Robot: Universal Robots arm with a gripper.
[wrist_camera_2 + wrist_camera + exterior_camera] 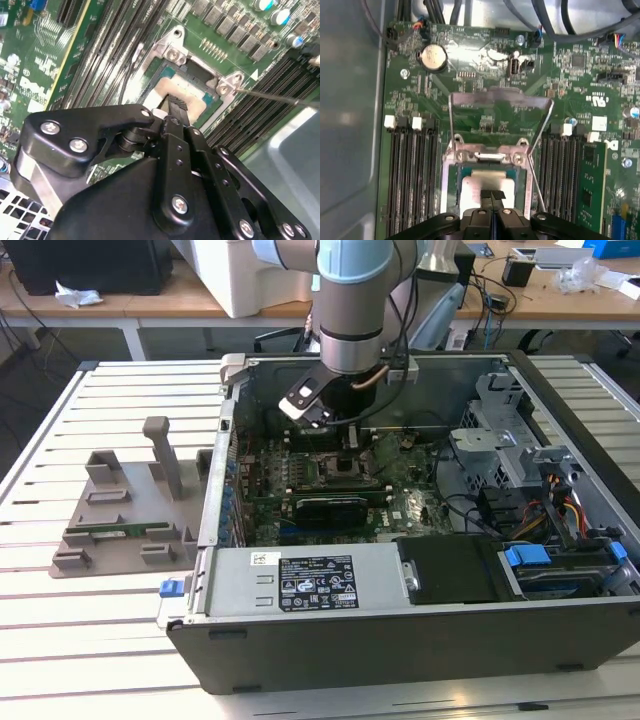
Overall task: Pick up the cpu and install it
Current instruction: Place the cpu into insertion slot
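Cpu [474, 187]: lying flat in the open socket [446, 200], apparently seated.
Claw [492, 193]: fingers pressed together, tips at its top.
Remaining: retention bracket [500, 97] stands raised.

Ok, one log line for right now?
gripper: shut, over cpu | cpu: lying in socket | socket bracket: raised open

**Where Things Sat**

The computer case [400, 640] stood on the table [100, 650], with a holder [120, 530] beside it on the exterior view's left. Inside the case, the cpu [480, 182] lay in the socket frame [448, 195]. The gripper [492, 196] hung just over the cpu. A memory stick [590, 185] stood near the socket frame.
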